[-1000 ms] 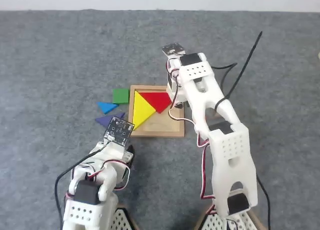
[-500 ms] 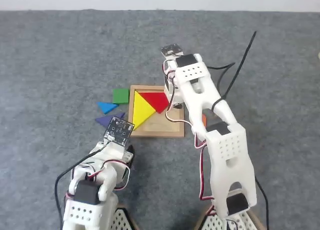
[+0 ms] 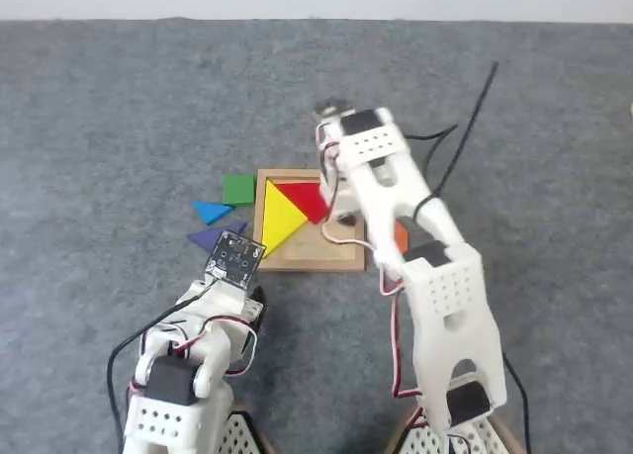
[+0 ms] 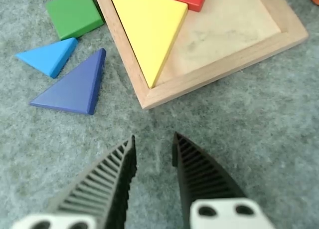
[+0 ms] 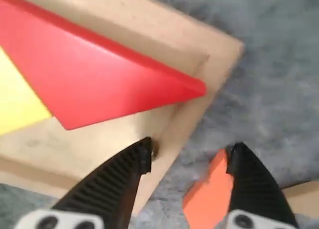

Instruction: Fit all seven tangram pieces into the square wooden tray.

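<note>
Square wooden tray, pale smooth board, raised rim. Inside, edges touching: large yellow triangle, red triangle.
On fuzzy grey carpet at tray's 9 o'clock: green square, light blue triangle, dark blue triangle.
Orange piece at 3 o'clock.
Right gripper released, ribbed black fingers straddling rim.
Left gripper parted, empty, at 7 o'clock.

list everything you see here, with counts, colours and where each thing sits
wooden tray: 1, plain wood, middle of the mat
yellow triangle: 1, yellow, in the tray, left side
red triangle: 1, red, in the tray, far side, next to the yellow
green square: 1, green, on the mat left of the tray
light blue triangle: 1, light blue, left of the tray
dark blue triangle: 1, dark blue, left of the tray, nearest the arms
orange piece: 1, orange, on the mat right of the tray
mat: 1, grey, under everything
left end effector: 1, black, open, above the mat near the tray's corner
right end effector: 1, black, open, astride the tray's right rim
</note>
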Controlling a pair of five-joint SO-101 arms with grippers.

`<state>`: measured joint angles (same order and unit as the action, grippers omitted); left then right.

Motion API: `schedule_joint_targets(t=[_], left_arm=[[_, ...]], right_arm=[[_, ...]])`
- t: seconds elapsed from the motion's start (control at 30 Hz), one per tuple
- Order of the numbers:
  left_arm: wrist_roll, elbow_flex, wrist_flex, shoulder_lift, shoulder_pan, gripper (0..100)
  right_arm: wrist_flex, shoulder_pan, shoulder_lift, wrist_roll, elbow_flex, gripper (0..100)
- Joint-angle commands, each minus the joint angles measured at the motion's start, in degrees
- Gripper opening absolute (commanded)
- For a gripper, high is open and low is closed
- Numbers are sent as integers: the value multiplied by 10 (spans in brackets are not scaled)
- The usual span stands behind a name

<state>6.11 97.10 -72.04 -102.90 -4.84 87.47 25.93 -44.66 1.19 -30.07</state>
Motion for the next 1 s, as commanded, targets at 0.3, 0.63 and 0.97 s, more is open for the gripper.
schedule_joint_targets(t=[0.3,0.63,0.97], left_arm=[[-5,-7,-2,-10,4,116],[-5,-7,-2,-10,4,116],[-5,-7,-2,-10,4,116]], right_arm=[[7,-31,-25,-22,-27,183],[13,-143,-23,-25,-61,61],[15,-78,-22,-25,-82,87]])
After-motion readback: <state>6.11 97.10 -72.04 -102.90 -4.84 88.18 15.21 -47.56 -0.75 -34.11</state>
